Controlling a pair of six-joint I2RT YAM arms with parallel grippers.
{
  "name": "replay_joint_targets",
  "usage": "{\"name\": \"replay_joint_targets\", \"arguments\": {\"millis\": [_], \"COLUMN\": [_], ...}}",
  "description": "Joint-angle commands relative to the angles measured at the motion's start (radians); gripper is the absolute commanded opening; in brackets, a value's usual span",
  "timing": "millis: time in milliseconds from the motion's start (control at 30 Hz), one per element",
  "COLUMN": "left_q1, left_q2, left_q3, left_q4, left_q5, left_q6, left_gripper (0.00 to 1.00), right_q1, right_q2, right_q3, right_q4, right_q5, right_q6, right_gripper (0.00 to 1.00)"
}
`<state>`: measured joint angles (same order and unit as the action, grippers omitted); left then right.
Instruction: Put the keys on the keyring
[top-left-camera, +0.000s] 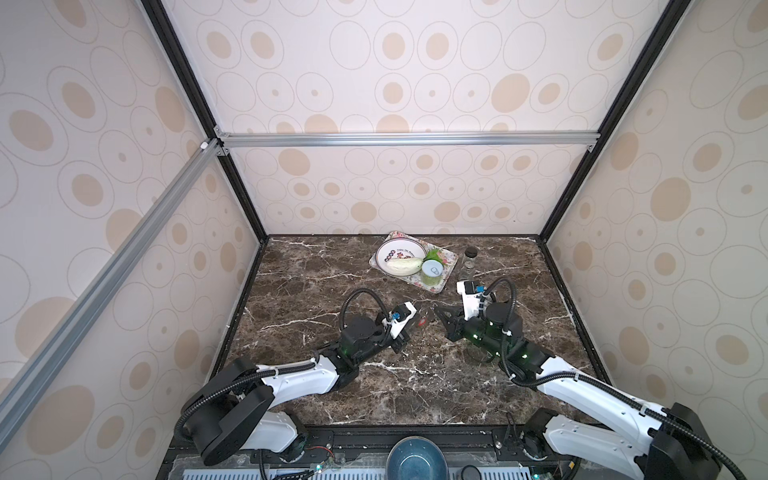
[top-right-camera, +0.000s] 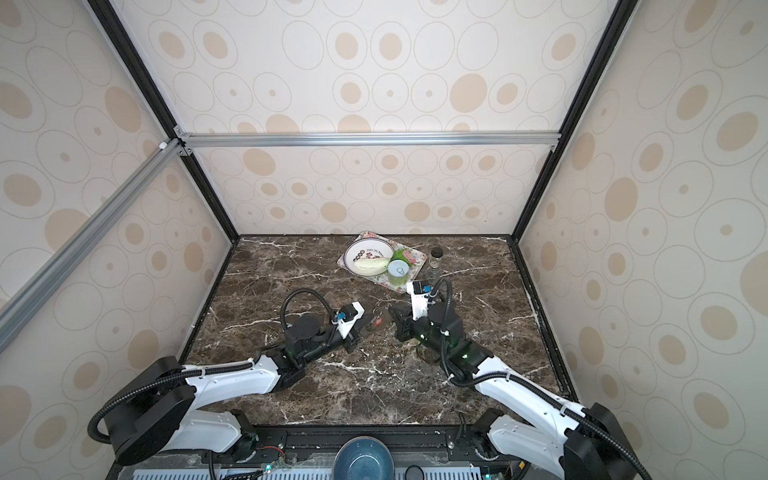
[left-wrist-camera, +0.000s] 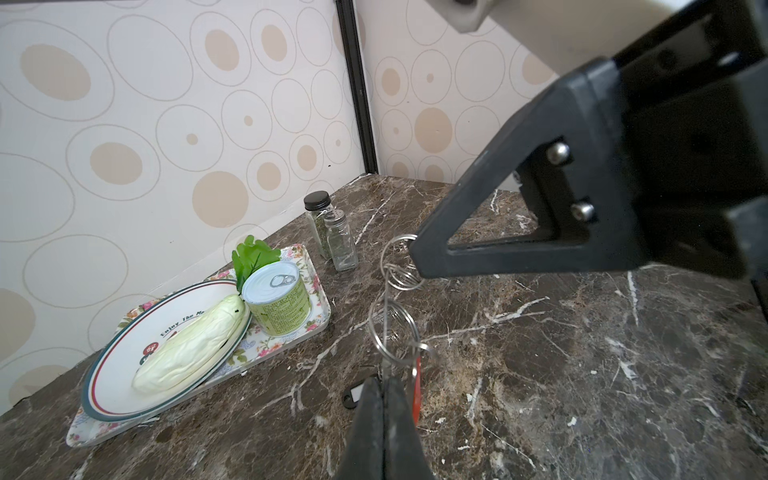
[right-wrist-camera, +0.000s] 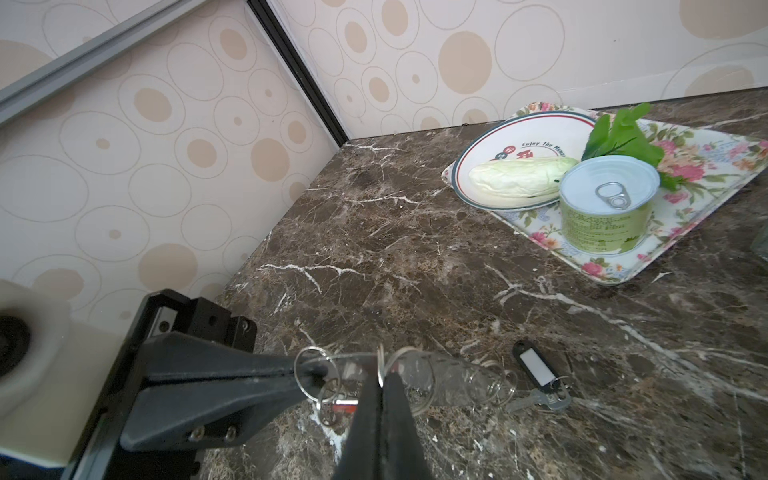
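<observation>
The keyring (right-wrist-camera: 415, 374) is a chain of linked wire rings, stretched high above the marble between both grippers. My left gripper (left-wrist-camera: 384, 379) is shut on a ring at one end (left-wrist-camera: 392, 332). The red-tagged key (left-wrist-camera: 417, 388) hangs from that ring beside the closed fingers. My right gripper (right-wrist-camera: 382, 376) is shut on another ring of the chain, and its finger (left-wrist-camera: 498, 232) shows large in the left wrist view. The black-tagged key (right-wrist-camera: 534, 368) with a white label lies flat on the table, and I cannot tell whether it is linked to the chain. In both top views the grippers meet mid-table around the red tag (top-left-camera: 422, 321) (top-right-camera: 377, 321).
A floral tray (top-left-camera: 446, 266) at the back carries a white plate (top-left-camera: 390, 251) with a pale cabbage, a green can (top-left-camera: 432, 272) and leaves. Two spice jars (top-left-camera: 469, 259) stand right of it. A blue bowl (top-left-camera: 417, 459) sits below the table's front edge.
</observation>
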<state>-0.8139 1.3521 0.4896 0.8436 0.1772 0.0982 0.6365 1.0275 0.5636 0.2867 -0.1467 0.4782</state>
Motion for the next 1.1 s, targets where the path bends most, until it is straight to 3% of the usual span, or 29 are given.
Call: {"name": "replay_joint_targets", "arguments": {"millis": [0,233,267,367,633,767,1067], "left_q1": [0.006,0.006,0.005,0.007,0.017,0.018,0.024], "left_q2": [-0.022,-0.019,-0.02,-0.018,0.02,0.044,0.072], "left_q3": [-0.005,-0.018,-0.02,-0.023,0.007,0.039,0.054], "left_q4": [0.036,0.031,0.03,0.024,-0.008,-0.038,-0.007], "left_q5": [-0.043,-0.046,-0.037,-0.004,0.087,0.129,0.1], "left_q6": [0.028,0.075,0.084,0.105,0.101,0.107,0.088], "left_gripper": [0.0,0.02,0.15,0.35,0.51,0.5,0.28], "right_q1": [-0.032,-0.036,-0.037,-0.037,-0.036,-0.036,-0.036], "right_q2": [-0.009,0.021,0.023,0.02,0.004,0.015,0.014], "right_q3": [0.032,0.092,0.098,0.101,0.082,0.081,0.075], "right_q4": [-0.045,-0.124,-0.133,-0.146,-0.128,-0.12,-0.102], "right_q5": [-0.051,-0.152,-0.159,-0.158,-0.144,-0.157,-0.171], "right_q6": [0.056,0.067,0.063,0.049,0.035,0.036,0.038], "right_gripper": [0.0,0.0,0.0,0.0,0.0,0.0,0.0]}}
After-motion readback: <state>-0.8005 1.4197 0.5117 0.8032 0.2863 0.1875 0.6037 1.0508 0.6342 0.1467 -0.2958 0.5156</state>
